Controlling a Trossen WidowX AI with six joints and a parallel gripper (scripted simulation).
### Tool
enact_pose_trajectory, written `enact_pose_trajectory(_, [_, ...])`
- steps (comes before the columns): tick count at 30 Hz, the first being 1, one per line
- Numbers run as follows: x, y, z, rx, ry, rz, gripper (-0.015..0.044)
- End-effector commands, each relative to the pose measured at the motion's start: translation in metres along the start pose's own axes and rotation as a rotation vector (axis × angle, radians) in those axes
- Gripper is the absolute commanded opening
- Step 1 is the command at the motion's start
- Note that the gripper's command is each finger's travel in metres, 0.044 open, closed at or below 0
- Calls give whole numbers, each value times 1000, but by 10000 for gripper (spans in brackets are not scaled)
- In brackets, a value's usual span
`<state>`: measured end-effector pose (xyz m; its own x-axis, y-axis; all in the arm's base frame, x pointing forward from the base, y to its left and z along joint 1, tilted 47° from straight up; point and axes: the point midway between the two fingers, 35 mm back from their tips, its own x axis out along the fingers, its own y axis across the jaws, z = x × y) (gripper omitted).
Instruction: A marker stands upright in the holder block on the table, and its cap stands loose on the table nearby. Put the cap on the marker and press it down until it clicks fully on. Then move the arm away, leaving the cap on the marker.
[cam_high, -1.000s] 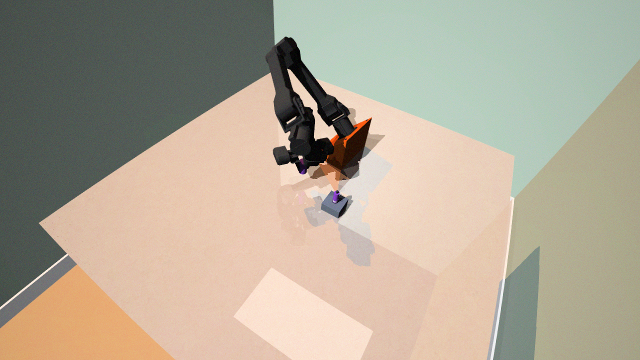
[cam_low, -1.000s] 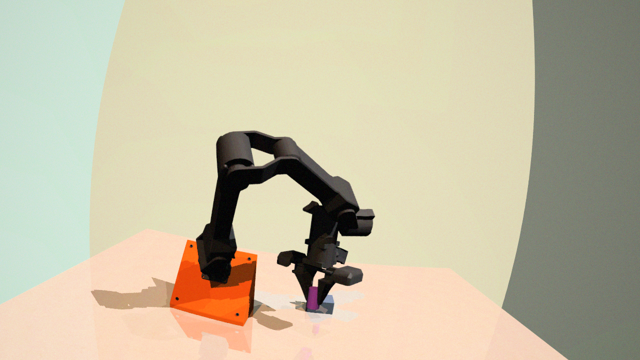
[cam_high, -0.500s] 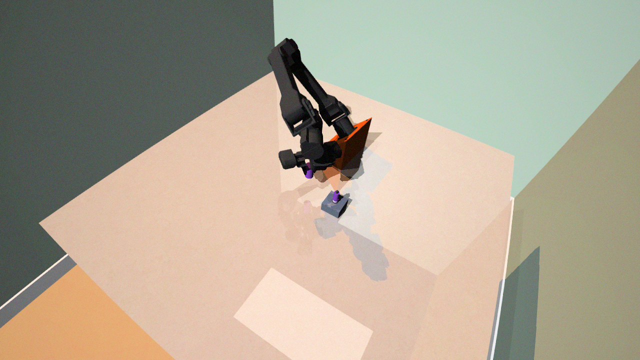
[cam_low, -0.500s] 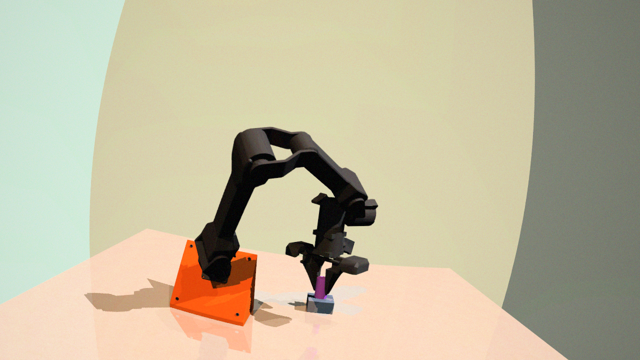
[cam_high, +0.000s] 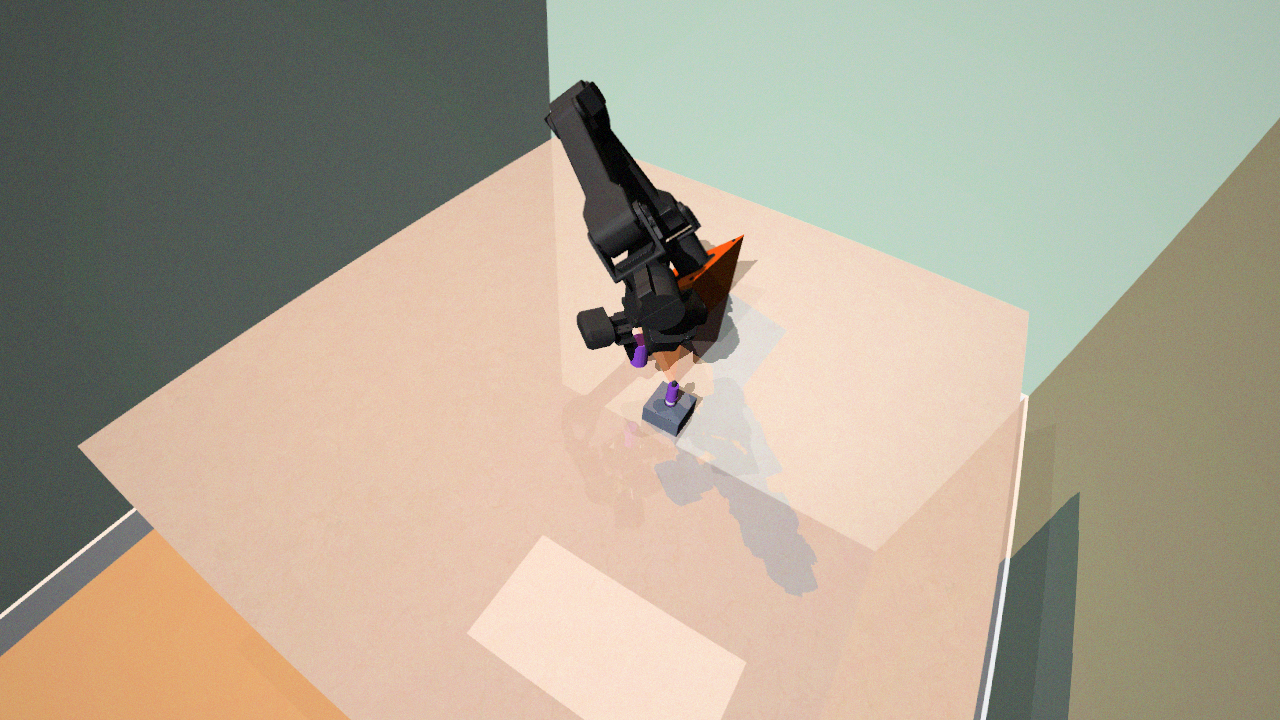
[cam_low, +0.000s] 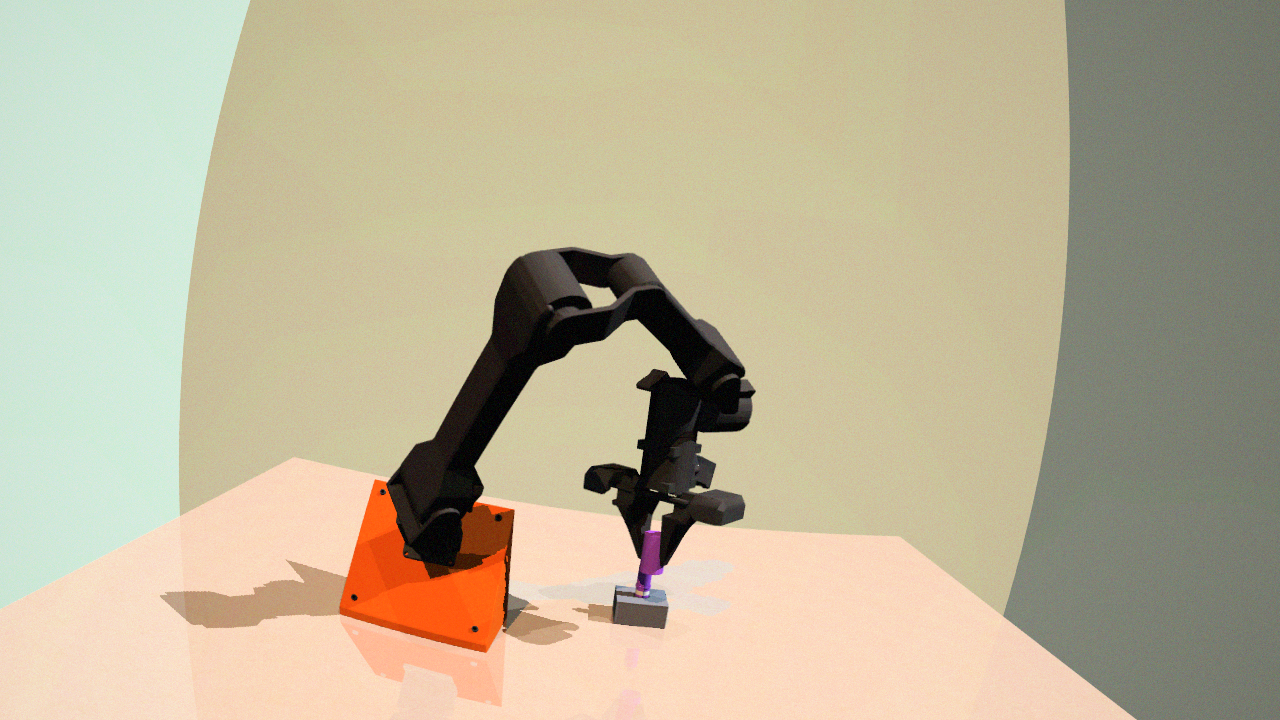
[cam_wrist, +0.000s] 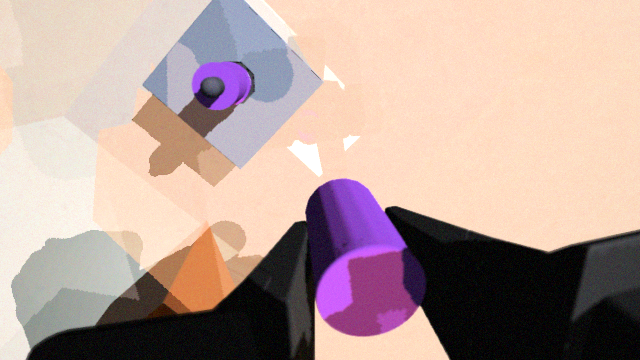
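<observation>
My gripper (cam_high: 637, 347) (cam_low: 656, 535) (cam_wrist: 346, 225) is shut on the purple cap (cam_high: 638, 355) (cam_low: 651, 551) (cam_wrist: 357, 250) and holds it upright in the air. The purple marker (cam_high: 672, 391) (cam_low: 641, 586) (cam_wrist: 220, 86) stands upright in the grey holder block (cam_high: 663, 419) (cam_low: 640, 611) (cam_wrist: 260, 115) on the table. In the top view the cap hangs up and to the left of the marker, clear of it. In the wrist view the marker's grey tip shows at upper left, off to the side of the cap.
The arm's orange base (cam_high: 713, 273) (cam_low: 420, 573) stands just behind the holder block. A paler rectangle (cam_high: 608, 637) is marked on the table near the front. The table's right edge (cam_high: 1006, 555) borders a drop.
</observation>
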<state>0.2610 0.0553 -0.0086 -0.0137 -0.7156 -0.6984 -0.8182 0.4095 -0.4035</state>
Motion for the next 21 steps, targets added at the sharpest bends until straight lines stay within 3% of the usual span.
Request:
enact_pose_trajectory(1, [-3,7,11,0,3,4,0])
enact_pose_trajectory(21, [-14,40,54,-2,11,1,0])
